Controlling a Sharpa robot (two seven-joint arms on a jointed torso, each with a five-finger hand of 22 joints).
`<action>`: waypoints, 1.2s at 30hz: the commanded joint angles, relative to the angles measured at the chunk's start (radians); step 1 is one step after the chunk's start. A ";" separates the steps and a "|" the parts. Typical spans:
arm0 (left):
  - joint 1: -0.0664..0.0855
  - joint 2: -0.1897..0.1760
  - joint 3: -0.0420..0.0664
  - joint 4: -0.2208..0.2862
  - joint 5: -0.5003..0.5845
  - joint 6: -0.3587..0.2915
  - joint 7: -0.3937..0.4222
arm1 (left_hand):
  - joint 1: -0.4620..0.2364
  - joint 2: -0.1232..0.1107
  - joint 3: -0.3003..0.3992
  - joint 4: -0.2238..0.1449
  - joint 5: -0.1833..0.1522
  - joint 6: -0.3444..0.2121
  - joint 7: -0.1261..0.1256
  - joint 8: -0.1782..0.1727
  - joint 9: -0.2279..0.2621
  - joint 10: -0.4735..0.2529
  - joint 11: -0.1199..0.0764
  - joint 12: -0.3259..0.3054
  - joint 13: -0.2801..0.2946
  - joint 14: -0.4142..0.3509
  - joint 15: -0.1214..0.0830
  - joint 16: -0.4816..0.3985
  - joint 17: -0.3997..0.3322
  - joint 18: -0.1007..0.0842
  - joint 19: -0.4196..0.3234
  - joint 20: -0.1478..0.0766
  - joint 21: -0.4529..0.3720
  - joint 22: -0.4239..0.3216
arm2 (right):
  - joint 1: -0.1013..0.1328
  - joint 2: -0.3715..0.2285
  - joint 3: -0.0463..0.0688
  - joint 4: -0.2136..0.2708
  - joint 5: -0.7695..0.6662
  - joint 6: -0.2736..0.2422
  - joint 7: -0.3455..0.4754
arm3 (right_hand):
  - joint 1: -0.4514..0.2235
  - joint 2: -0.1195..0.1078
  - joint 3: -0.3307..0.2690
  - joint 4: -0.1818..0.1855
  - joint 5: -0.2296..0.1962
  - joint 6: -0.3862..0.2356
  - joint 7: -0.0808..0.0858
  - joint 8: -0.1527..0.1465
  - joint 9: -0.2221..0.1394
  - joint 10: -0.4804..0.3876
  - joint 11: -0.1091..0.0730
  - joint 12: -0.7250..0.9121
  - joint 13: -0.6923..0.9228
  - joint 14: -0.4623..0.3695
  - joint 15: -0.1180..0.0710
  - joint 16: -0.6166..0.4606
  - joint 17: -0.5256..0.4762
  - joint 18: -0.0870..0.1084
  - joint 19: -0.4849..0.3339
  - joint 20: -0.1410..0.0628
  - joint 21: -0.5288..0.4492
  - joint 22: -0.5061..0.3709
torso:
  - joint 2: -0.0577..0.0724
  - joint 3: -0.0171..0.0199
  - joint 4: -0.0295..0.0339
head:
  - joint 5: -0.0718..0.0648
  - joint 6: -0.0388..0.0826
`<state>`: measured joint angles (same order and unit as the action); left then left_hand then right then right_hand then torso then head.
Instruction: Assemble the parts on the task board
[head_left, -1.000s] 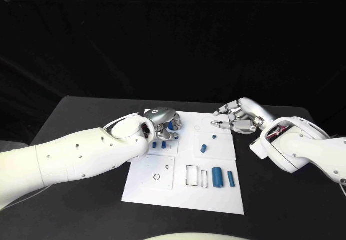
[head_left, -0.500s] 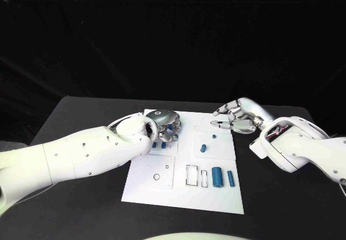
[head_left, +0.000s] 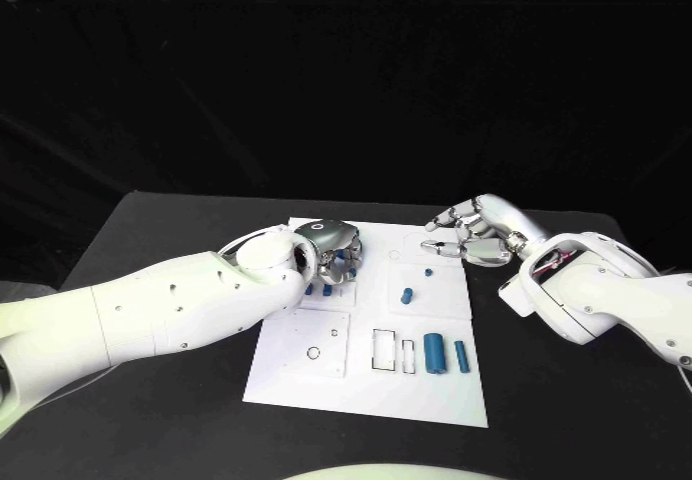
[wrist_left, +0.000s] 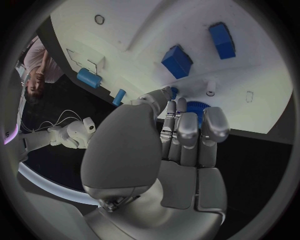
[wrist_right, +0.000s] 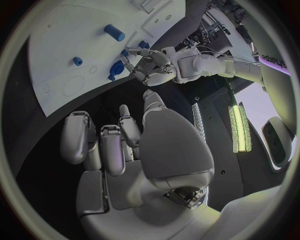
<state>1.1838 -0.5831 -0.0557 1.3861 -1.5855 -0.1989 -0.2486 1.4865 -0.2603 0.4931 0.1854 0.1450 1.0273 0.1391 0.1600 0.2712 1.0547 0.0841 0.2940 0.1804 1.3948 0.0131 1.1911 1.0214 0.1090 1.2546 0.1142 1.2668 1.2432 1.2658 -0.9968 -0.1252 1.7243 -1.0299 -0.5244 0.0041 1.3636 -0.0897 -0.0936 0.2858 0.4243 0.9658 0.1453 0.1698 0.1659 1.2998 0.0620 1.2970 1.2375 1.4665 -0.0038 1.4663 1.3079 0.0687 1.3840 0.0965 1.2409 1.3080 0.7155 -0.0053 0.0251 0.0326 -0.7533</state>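
Pinching blue gear (wrist_left: 195, 108) in left hand (head_left: 335, 252) over task board (head_left: 317, 375); right hand (head_left: 472, 237) curled, empty | risk: gear could slip if tilted on seating

White task board (head_left: 368, 385), blue parts (head_left: 434, 354) (black table (head_left: 173, 240)); silver hands.

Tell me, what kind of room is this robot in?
Probably a robotics lab or test room. A white task board with small blue parts lies on a black table against a dark backdrop, and the left hand and right hand work over it.
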 joint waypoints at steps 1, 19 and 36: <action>-0.001 0.005 0.000 -0.002 0.010 0.021 0.004 | 0.003 0.010 0.010 -0.004 -0.001 0.010 -0.001 -0.006 -0.004 0.014 0.000 -0.009 -0.004 0.010 -0.002 0.012 0.006 -0.014 0.013 -0.001 0.011 0.009 | -0.001 0.001 0.000 0.002 -0.010 0.008 0.009 | -0.004 0.004 -0.006 -0.001 0.006 -0.003 -0.003 0.005 -0.001 -0.005 -0.001 -0.004 0.000 0.057 -0.008 -0.004 0.070 0.010 -0.005 0.000 -0.004 0.056 | 0.000 0.0000 -0.0003 | 0.000 0.000; -0.005 0.024 0.001 -0.026 0.021 0.051 0.002 | 0.014 0.029 0.034 -0.025 -0.002 0.039 -0.004 -0.012 -0.017 0.052 -0.005 -0.032 -0.017 0.026 -0.007 0.048 0.034 -0.022 0.037 -0.006 0.042 0.042 | -0.001 0.000 0.000 0.006 -0.006 0.008 0.008 | -0.004 0.004 -0.006 -0.001 0.006 -0.003 -0.003 0.005 -0.001 -0.005 -0.001 -0.004 0.000 0.057 -0.008 -0.004 0.070 0.010 -0.005 0.000 -0.004 0.056 | 0.000 0.0004 -0.0005 | -0.001 -0.001; -0.006 0.023 0.001 -0.028 0.036 0.011 0.008 | 0.011 0.048 0.041 -0.051 -0.003 0.093 -0.014 -0.010 -0.020 0.119 -0.021 -0.056 -0.017 0.042 -0.021 0.071 0.047 -0.029 0.063 -0.017 0.072 0.074 | -0.001 0.000 0.000 0.005 -0.006 0.007 0.009 | -0.004 0.005 -0.006 -0.001 0.006 -0.003 -0.003 0.006 -0.001 -0.004 -0.002 -0.003 0.002 0.057 -0.008 -0.004 0.070 0.010 -0.005 0.000 -0.004 0.056 | -0.001 0.0000 0.0001 | -0.003 -0.001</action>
<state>1.1814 -0.5618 -0.0531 1.3566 -1.5647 -0.1831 -0.2474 1.5010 -0.2222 0.5341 0.1387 0.1449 1.1118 0.1235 0.1525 0.2501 1.1665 0.0644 0.2434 0.1639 1.4319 -0.0071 1.2585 1.0678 0.0975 1.3118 0.0964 1.3360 1.3081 1.2657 -0.9974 -0.1252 1.7287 -1.0289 -0.5243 0.0050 1.3636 -0.0897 -0.0936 0.2858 0.4242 0.9658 0.1453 0.1698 0.1660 1.2999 0.0620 1.2970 1.2376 1.4665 -0.0038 1.4663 1.3076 0.0687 1.3840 0.0965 1.2403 1.3075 0.7151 -0.0050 0.0252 0.0298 -0.7554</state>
